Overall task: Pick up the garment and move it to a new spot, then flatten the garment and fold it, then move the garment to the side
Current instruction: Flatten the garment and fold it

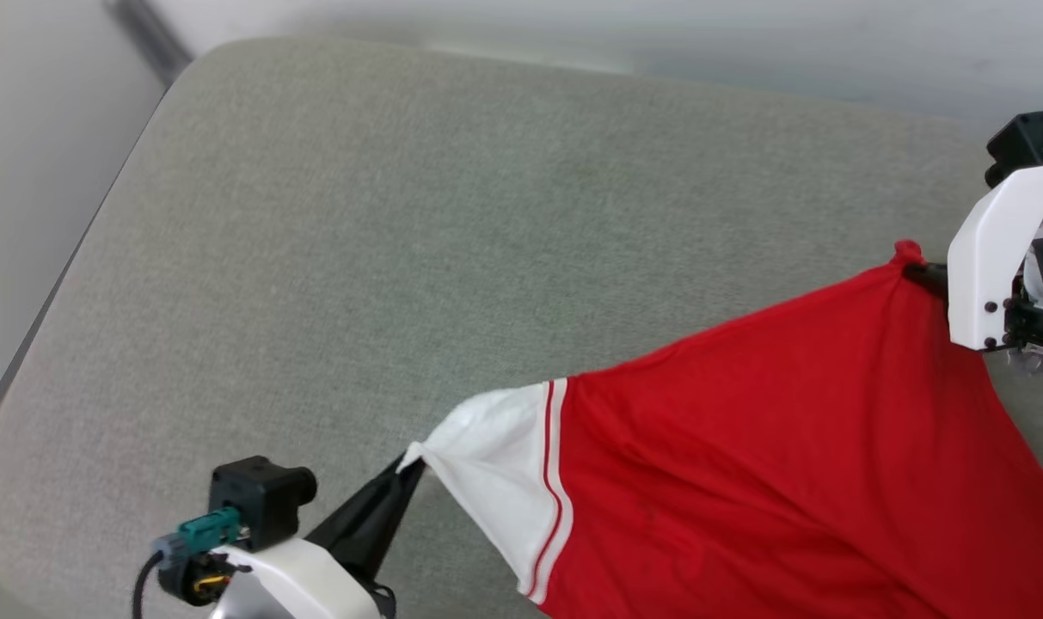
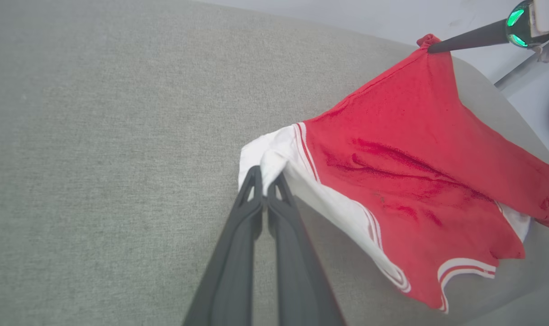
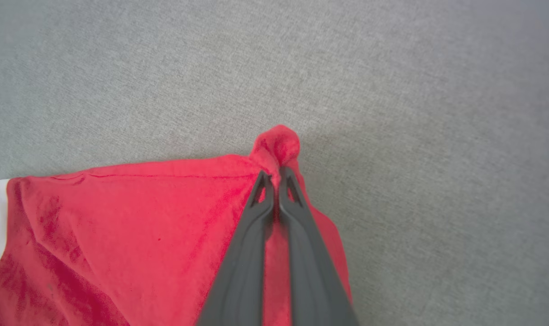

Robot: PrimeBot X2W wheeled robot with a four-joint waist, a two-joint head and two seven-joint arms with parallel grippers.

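L gripper [image 2: 267, 179] + R gripper [image 3: 276, 179] pinching garment [image 1: 788, 430], stretched

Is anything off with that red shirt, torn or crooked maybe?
No tears visible. The garment is just askew: the left gripper pinches its white sleeve, the right gripper a bunched red corner, so it's stretched between them, creased, not flat.

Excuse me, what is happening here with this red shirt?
The robot holds the garment with both grippers. The left gripper is shut on the tip of its white sleeve, and the right gripper is shut on a bunched red corner. The cloth is stretched between them over a grey cushioned surface; it is not yet flat or folded.
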